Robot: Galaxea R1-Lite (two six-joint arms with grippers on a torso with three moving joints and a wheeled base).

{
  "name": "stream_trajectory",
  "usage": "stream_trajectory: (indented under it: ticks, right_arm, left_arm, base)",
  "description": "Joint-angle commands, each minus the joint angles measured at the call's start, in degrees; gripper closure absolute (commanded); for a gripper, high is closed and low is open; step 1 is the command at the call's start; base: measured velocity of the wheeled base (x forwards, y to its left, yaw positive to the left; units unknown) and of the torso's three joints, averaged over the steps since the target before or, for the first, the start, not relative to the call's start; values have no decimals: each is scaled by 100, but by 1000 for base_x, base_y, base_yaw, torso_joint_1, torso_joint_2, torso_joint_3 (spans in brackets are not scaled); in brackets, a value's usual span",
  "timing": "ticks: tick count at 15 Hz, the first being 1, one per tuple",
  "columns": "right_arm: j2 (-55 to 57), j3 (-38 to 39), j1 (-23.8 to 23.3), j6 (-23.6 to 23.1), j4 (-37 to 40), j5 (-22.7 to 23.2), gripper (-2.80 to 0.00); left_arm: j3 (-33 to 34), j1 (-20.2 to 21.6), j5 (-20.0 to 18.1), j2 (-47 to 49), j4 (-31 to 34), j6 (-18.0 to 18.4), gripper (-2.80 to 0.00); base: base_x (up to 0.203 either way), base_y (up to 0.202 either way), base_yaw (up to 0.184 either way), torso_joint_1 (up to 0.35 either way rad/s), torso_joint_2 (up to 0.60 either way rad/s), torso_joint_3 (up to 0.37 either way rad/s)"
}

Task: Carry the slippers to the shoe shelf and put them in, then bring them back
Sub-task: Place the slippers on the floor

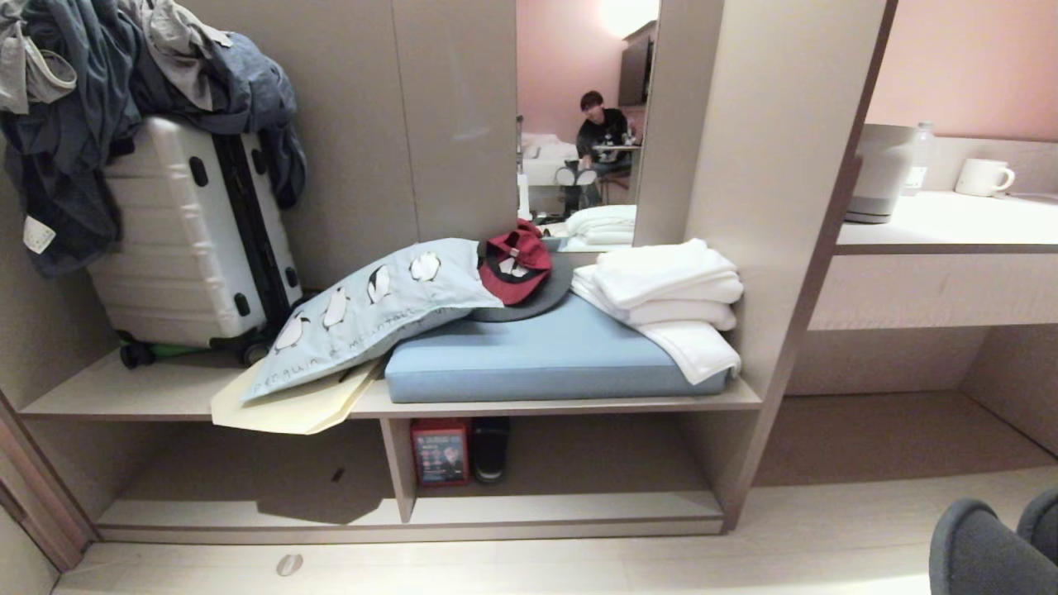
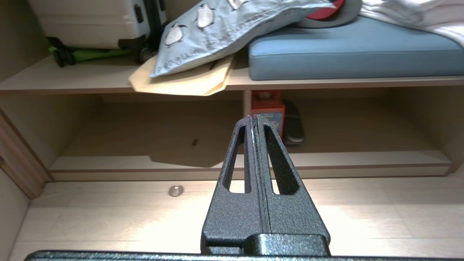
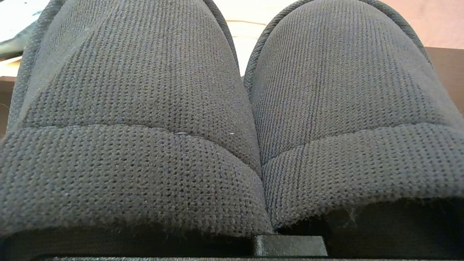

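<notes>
Right wrist view: the slippers (image 3: 232, 119) fill the picture, two dark knitted toes side by side and touching along their inner edges.
Right gripper: its fingers are hidden under the slippers; it is clamped tight, and the pair sits right against it, so it is holding them.
Slippers in head view: the two rounded dark toes (image 1: 992, 541) show at the lower right corner, above the pale floor (image 1: 579, 570) and well apart from the shelf.
Left gripper: (image 2: 253, 121) hangs over the floor with its two black fingers pressed together and nothing between them, pointing toward the lower opening.
Floor mark: a small round metal disc (image 1: 289, 564) lies on the floor just before the shelf's base.
Shoe shelf: (image 1: 545, 508) a low, wide opening under the bench board, split by an upright divider.
Inside the shelf: a red box (image 1: 440, 452) stands just right of the divider, with a black shoe (image 1: 491, 449) beside it; the left compartment holds only shadow.
Bench board: a blue cushion (image 1: 545, 355) lies on it, with folded white towels (image 1: 669, 297) at its right end, a red cap (image 1: 514, 264) behind, and a penguin-print pillow (image 1: 372, 318) leaning over a tan envelope (image 1: 289, 405).
Far left: a white suitcase (image 1: 190, 240) stands draped with clothes (image 1: 99, 91).
Far back: a mirror (image 1: 579, 124) shows a seated person.
</notes>
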Motion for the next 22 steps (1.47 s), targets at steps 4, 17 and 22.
stream_trajectory:
  ticks: [4, 17, 22]
  right_arm:
    - [7, 0, 1, 1, -1, 2, 0]
    - [-1, 0, 1, 1, -1, 2, 0]
    - [5, 0, 7, -1, -1, 2, 0]
  left_arm:
    - [0, 1, 1, 0, -2, -1, 0]
    - [0, 1, 1, 0, -2, -1, 0]
    - [0, 1, 1, 0, -6, -1, 0]
  base:
    - [0, -196, 2, 1, 4, 0]
    - [0, -197, 2, 2, 2, 2]
    - [0, -198, 2, 2, 2, 3]
